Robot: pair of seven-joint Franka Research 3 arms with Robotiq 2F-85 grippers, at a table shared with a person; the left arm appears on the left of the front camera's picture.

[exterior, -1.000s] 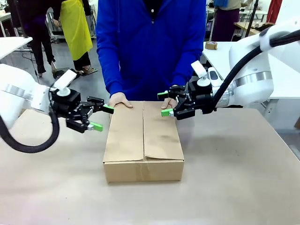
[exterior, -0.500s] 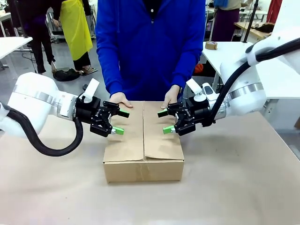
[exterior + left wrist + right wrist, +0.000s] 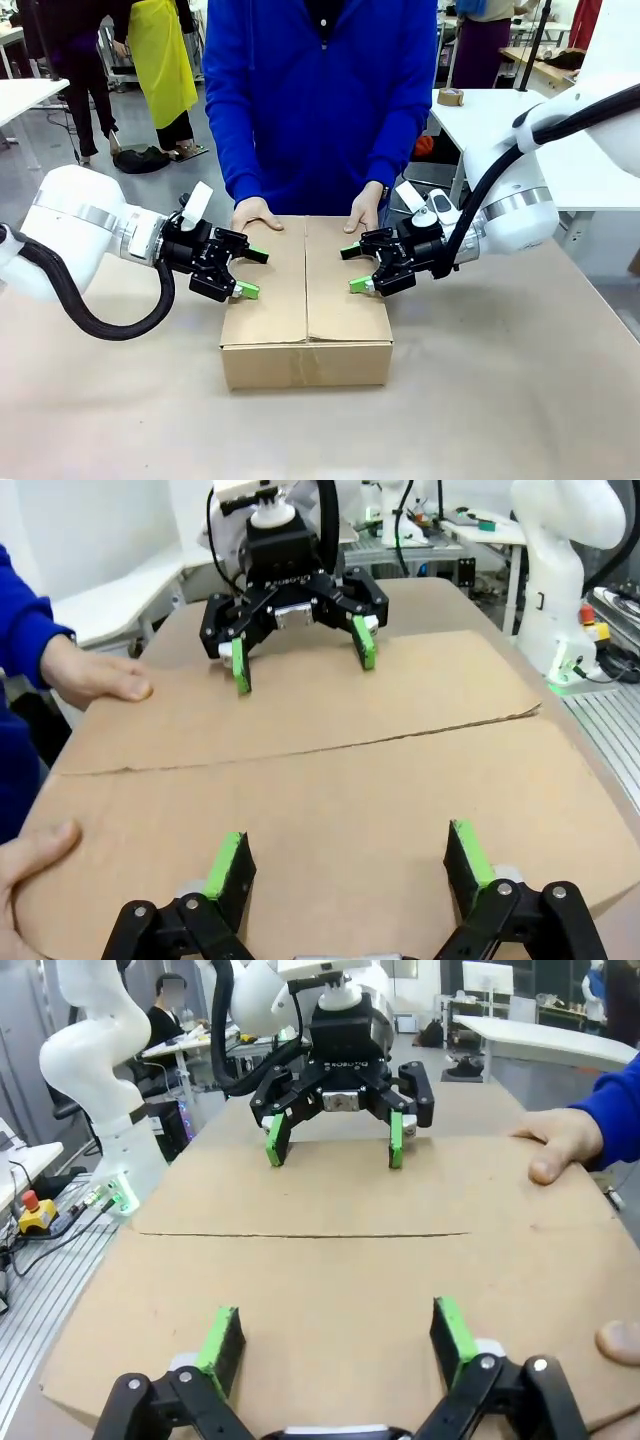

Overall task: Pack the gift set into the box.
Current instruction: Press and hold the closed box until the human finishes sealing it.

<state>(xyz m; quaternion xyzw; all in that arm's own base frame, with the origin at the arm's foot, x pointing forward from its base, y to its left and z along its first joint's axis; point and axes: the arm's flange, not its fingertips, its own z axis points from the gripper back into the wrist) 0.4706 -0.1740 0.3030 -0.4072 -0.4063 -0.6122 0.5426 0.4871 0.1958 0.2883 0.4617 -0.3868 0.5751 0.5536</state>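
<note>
Jaws on both grippers are spread wide with nothing between them.

Table (image 3: 500, 380): brown-topped, box at its middle.

Box (image 3: 306, 300): top flaps lie flat and meet along a centre seam; the near end of the right-hand flap is creased. The gift set cannot be seen. Judged: it is already inside, under the shut flaps.

Person: one hand (image 3: 258, 214) and the other (image 3: 363, 212) rest on the far edge of the lid, holding the flaps down.

Left gripper (image 3: 252, 272): a second ago it hung off the box's left side, clear of it. It has since swung in, and its green pads (image 3: 230, 865) now sit over the left flap's outer edge.

Right gripper (image 3: 352, 270): it has moved down in the same interval and is now over the right flap, facing the left gripper across the seam. Whether either touches the cardboard I cannot tell.

Judged: packing proper is done and this is the closing stage. Both arms are coming down to press or steady the flaps, which would free the person's hands.
</note>
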